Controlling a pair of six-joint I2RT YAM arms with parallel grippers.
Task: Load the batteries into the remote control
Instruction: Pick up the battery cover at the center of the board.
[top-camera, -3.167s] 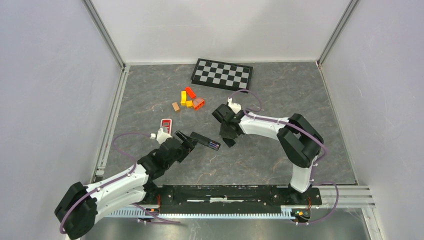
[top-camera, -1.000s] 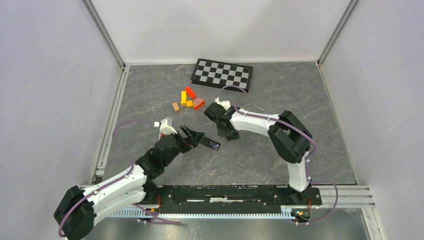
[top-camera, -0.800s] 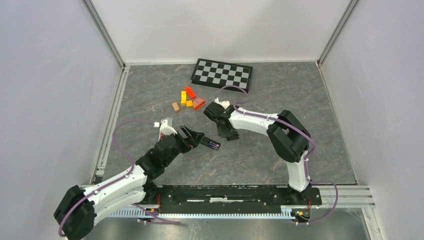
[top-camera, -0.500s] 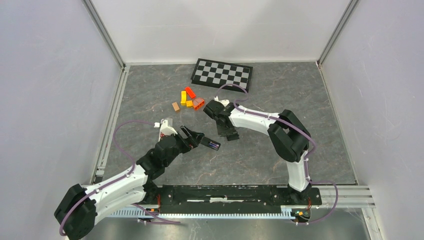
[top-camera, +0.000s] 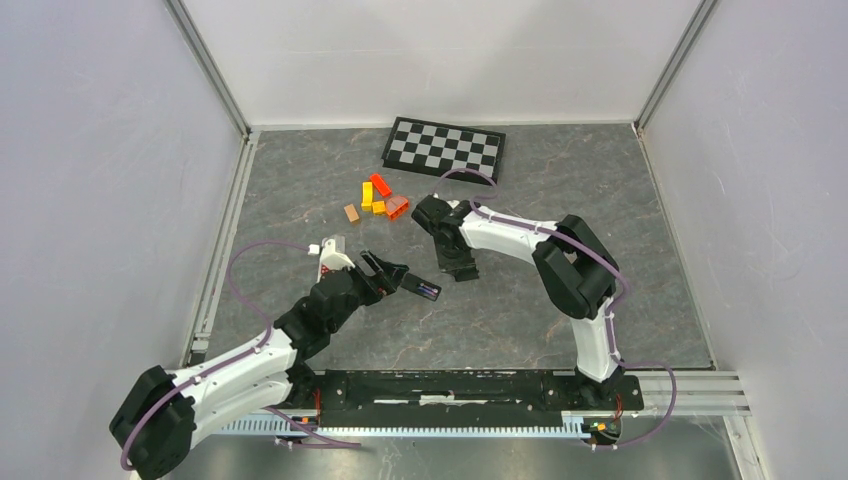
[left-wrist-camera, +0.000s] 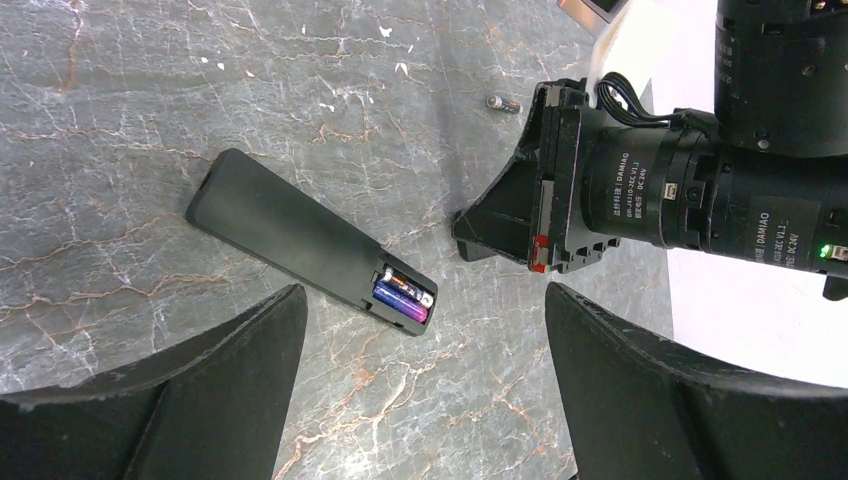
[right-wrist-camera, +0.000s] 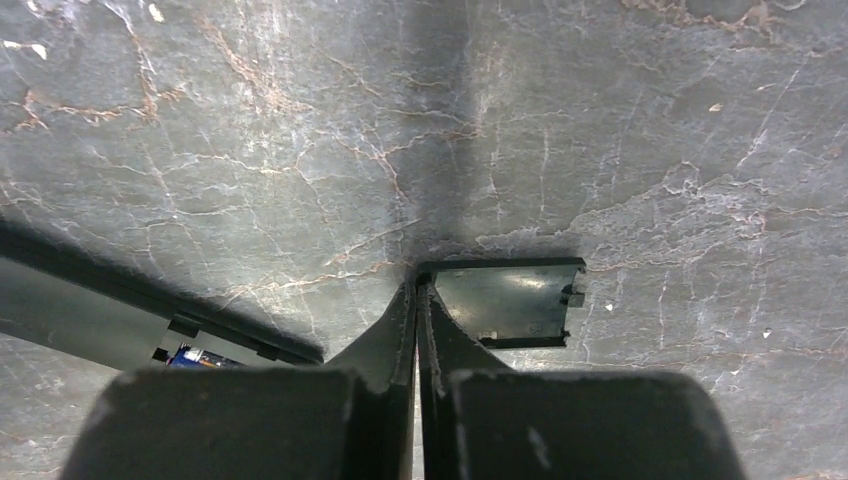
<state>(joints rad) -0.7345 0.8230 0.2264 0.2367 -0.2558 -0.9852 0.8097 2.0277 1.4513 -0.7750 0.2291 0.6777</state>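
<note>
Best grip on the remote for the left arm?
Probably mid-body on the remote, jaws across its two long sides, coming straight down from above. It lies flat, long and slim, and a mid-body hold stays clear of the exposed batteries at its end.

Checkerboard mat (top-camera: 444, 148) flat at far side of grey table (top-camera: 580, 170); orange, red, yellow blocks (top-camera: 397, 207) clustered nearby.

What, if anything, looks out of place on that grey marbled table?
The slim black remote control lies with its battery bay uncovered, two batteries showing. Its flat black cover lies apart, beside the right gripper. One small silvery battery lies loose beyond.
</note>
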